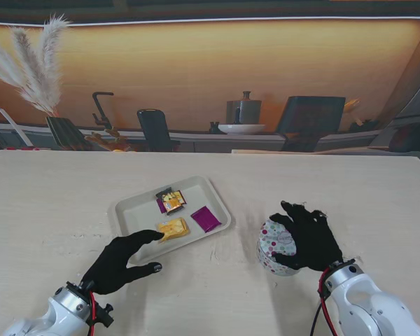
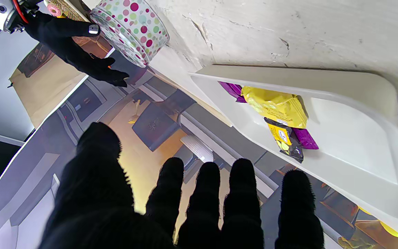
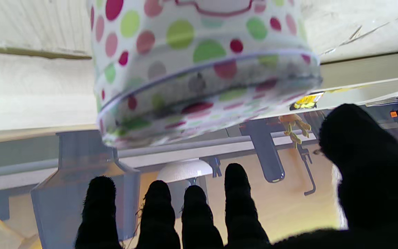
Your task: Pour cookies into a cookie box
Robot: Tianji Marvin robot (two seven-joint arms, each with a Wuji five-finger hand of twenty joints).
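Note:
A round cookie tin (image 1: 275,245) with coloured dots stands lid-on to the right of a pale tray (image 1: 126,210). Four wrapped cookie packets lie in the tray: a yellow one (image 1: 173,228), a purple one (image 1: 206,218) and a dark-and-yellow one on top of another purple one (image 1: 171,201). My right hand (image 1: 309,236) hovers against the tin's right side, open, fingers spread and thumb curled round its near edge. The right wrist view shows the tin (image 3: 199,69) just beyond my spread fingers (image 3: 192,214). My left hand (image 1: 122,260) is open at the tray's near corner, forefinger reaching toward the yellow packet (image 2: 275,105).
The tray fills the right part of the left wrist view, with the tin (image 2: 133,27) and right hand (image 2: 78,45) at the upper left. Bare pale wooden table (image 1: 56,203) surrounds everything. A printed kitchen backdrop stands at the table's far edge.

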